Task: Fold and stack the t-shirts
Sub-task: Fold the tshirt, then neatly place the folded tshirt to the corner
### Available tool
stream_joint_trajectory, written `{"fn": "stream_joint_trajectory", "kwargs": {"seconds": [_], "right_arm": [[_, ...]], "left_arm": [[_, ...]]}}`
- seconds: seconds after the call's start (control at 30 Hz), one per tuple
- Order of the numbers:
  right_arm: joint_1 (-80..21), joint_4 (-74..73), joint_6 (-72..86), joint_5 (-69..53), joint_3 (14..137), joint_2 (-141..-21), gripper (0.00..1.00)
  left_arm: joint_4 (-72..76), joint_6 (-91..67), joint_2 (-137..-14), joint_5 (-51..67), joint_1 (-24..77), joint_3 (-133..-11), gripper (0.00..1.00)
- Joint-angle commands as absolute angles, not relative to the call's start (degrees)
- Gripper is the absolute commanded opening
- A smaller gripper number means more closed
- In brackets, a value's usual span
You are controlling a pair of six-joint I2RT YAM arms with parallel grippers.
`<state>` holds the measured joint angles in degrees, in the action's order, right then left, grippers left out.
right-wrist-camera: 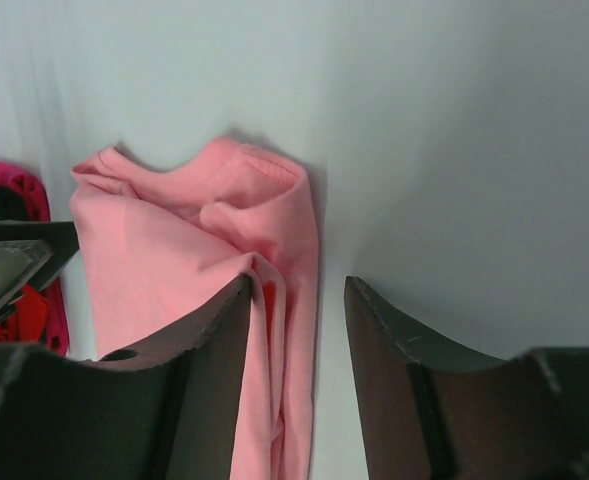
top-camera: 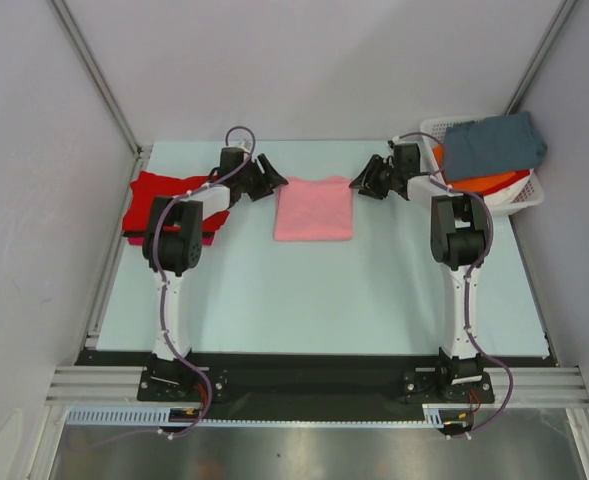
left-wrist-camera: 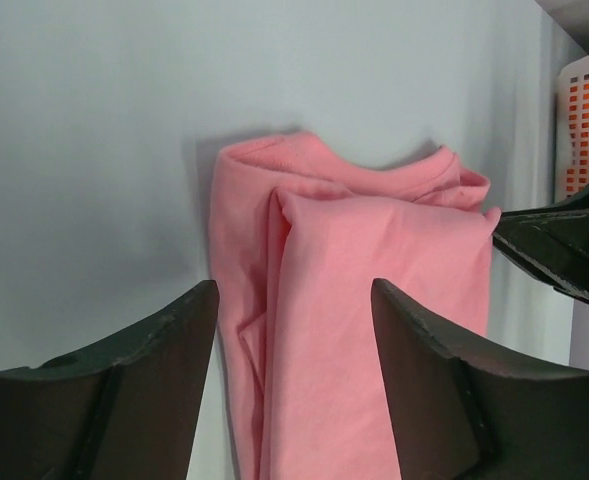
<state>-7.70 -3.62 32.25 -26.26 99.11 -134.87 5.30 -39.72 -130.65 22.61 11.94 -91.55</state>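
A stack of red t-shirts (top-camera: 154,200) lies at the worktop's far left edge. The left claw (left-wrist-camera: 294,288) hangs open beside the folded pink t-shirt (top-camera: 314,208), mid far edge. The right claw (right-wrist-camera: 296,283) gapes open opposite. In the far right corner, a white basket (top-camera: 432,130) holds a grey-blue t-shirt (top-camera: 494,145) over an orange one (top-camera: 494,183).

Matt pink cloth t-shirt (top-camera: 314,208), smooth table (top-camera: 304,300)

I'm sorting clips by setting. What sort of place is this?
Probably a robot lab test cell: bare grey walls with metal framing, a left arm and a right arm bolted to a pale table, and a folded pink t-shirt laid out near a white basket holding a grey shirt.
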Motion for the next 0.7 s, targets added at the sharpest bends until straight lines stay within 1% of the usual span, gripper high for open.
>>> {"fn": "stream_joint_trajectory", "kwargs": {"seconds": [0.0,0.13,0.2,0.27,0.37,0.4,0.43,0.53,0.57,0.67], "right_arm": [[-8.17,-4.57,30.94,-26.01,103.43,-137.72,0.48],[-8.17,-3.61,32.16,-27.42,105.03,-139.48,0.45],[-8.17,-3.08,32.87,-28.21,105.47,-140.36,0.42],[-8.17,-3.16,33.05,-28.65,106.78,-141.06,0.39],[-8.35,-3.34,33.48,-29.18,107.67,-142.12,0.38],[-8.44,-3.17,33.49,-29.18,107.67,-142.21,0.38],[-8.52,-3.08,33.4,-29.09,107.67,-142.38,0.38],[-8.79,-2.99,33.31,-28.74,107.58,-142.38,0.36],[-8.79,-3.08,33.22,-28.74,107.58,-142.38,0.33],[-9.14,-2.9,33.31,-28.48,107.58,-142.47,0.29]], "left_arm": [[3.71,-37.62,-133.5,21.8,13.62,-97.37,0.67],[1.32,-38.23,-136.23,20.4,13.89,-100.46,0.61],[1.06,-38.32,-136.49,19.34,13.89,-100.63,0.6],[0.88,-38.32,-136.49,18.02,13.89,-100.63,0.55],[-1.21,-37.88,-135.71,16.35,13.89,-100.29,0.55],[-1.49,-37.62,-134.66,15.91,13.97,-99.94,0.56],[-1.67,-36.92,-133.87,15.3,14.06,-99.32,0.6],[-1.93,-35.6,-130.62,12.22,14.24,-96.77,0.67],[-1.93,-35.33,-129.91,11.26,14.24,-95.55,0.69],[-2.11,-34.63,-128.23,9.94,14.33,-94.49,0.72]]}}
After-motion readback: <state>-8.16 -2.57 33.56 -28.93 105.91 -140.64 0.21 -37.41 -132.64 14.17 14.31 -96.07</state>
